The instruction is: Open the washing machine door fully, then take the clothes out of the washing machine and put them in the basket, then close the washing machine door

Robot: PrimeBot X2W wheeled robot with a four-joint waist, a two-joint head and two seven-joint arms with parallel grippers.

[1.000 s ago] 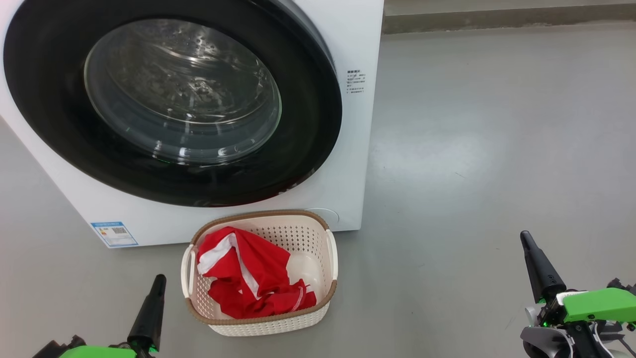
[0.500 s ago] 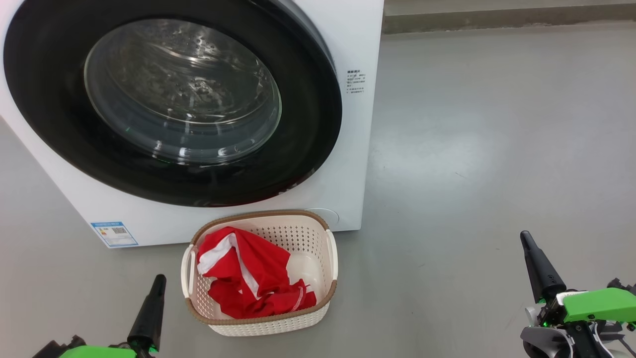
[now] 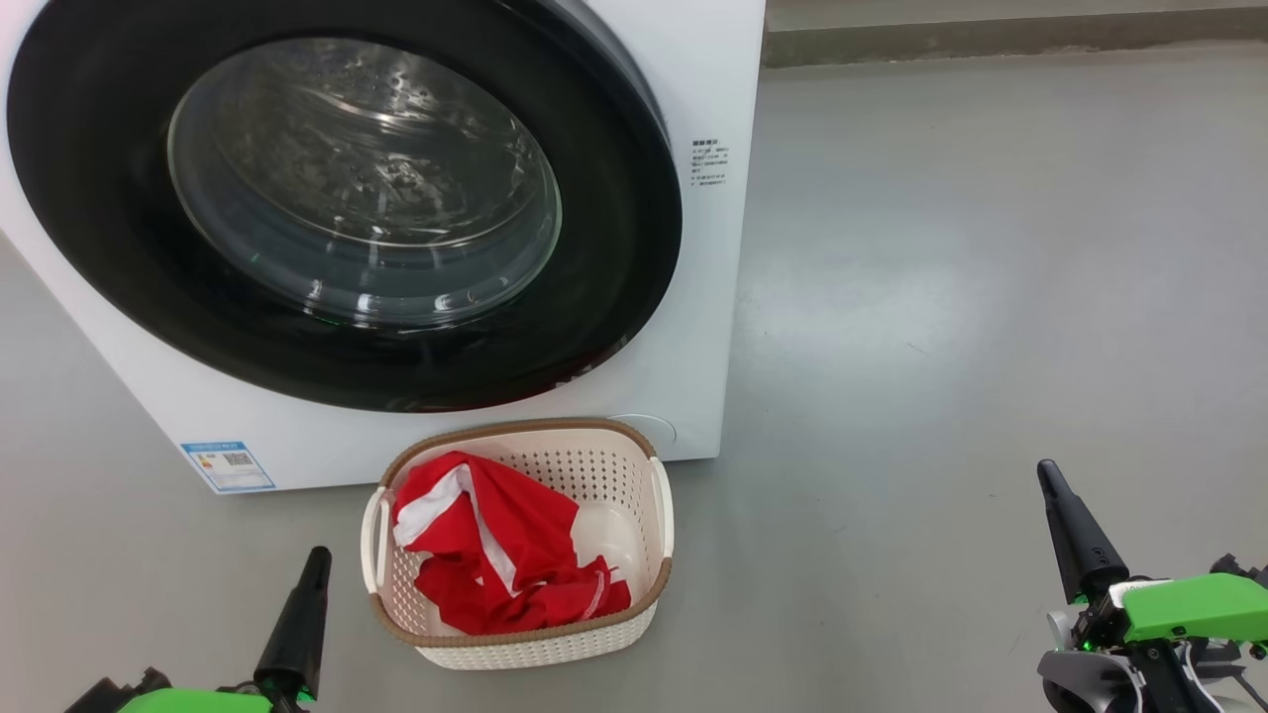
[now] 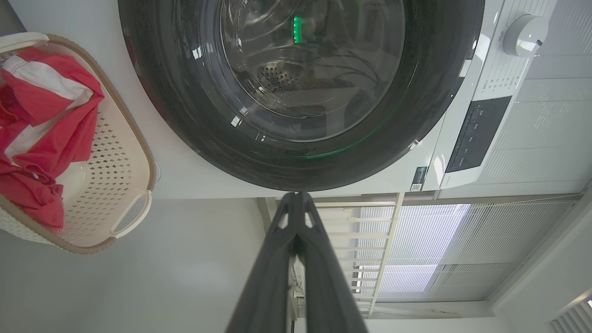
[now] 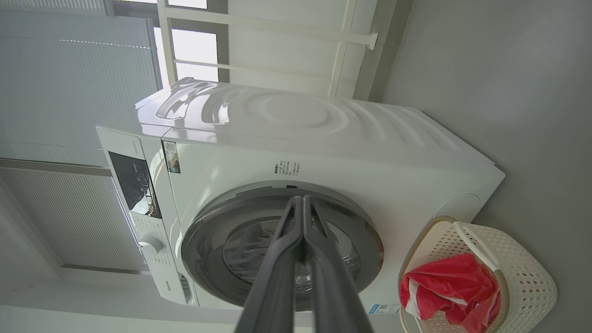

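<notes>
Both pincers are pressed together, fingers meeting at the tips with nothing between them. The left gripper [image 3: 315, 564] rises from the lower left of the head view and the right gripper [image 3: 1052, 485] from the lower right. Neither touches anything; the left one stands just beside the basket, the right one well apart from it.

By count: two grippers, one washing machine [image 3: 708, 59], one washing machine door [image 3: 614, 248], one basket [image 3: 525, 428] and one heap of clothes [image 3: 505, 555]. How many garments make up the heap cannot be told. The machine fills the upper left of the head view, and its door lies shut against the white front, the steel drum dimly visible through the glass. The basket stands on the floor at the lower centre, close in front of the machine's lower right corner. The red and white clothes lie inside it, bunched toward its left side, with bare cream bottom showing on the right.

Two labels sit on the machine's front: a blue sticker [image 3: 229, 465] at its lower left corner and a small block of print [image 3: 709, 163] right of the door. The left wrist view adds one round knob [image 4: 525, 34] and one dark control panel [image 4: 476, 134].

The floor [image 3: 941, 297] is smooth, plain grey with a soft sheen, and a low ledge [image 3: 1010, 35] runs along the top right of the head view. Behind the machine, the wrist views show pale window blinds [image 4: 416, 240] with daylight coming through.
</notes>
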